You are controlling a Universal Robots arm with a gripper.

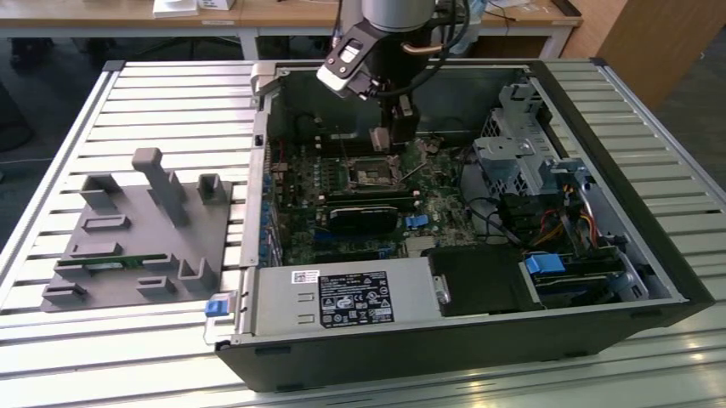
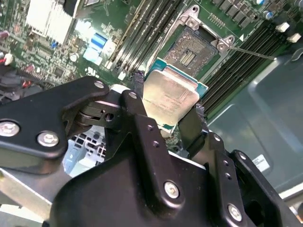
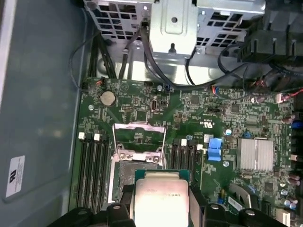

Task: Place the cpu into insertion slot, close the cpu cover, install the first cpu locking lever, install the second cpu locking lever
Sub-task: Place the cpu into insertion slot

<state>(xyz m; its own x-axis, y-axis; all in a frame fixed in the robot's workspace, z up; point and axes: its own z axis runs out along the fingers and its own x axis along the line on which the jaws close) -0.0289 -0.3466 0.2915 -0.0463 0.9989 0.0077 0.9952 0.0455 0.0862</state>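
In the exterior view you see the gripper [image 1: 383, 143] hanging just over the insertion slot [image 1: 372, 172]. The second wrist view adds the grip: fingers [image 2: 138, 82] clenched on opposite edges of the cpu [image 2: 173, 94], held clear of the slot (the cpu cover [image 3: 139, 139] stands open beside it).

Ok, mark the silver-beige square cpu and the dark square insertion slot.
silver-beige square cpu [image 2: 168, 97], second wrist view, metal face centre.
dark square insertion slot [image 2: 188, 53], second wrist view, contact field middle.

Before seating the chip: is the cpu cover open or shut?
Open: in the first wrist view the cpu cover stands swung back off the insertion slot, contacts bare; the pincer holds the cpu.
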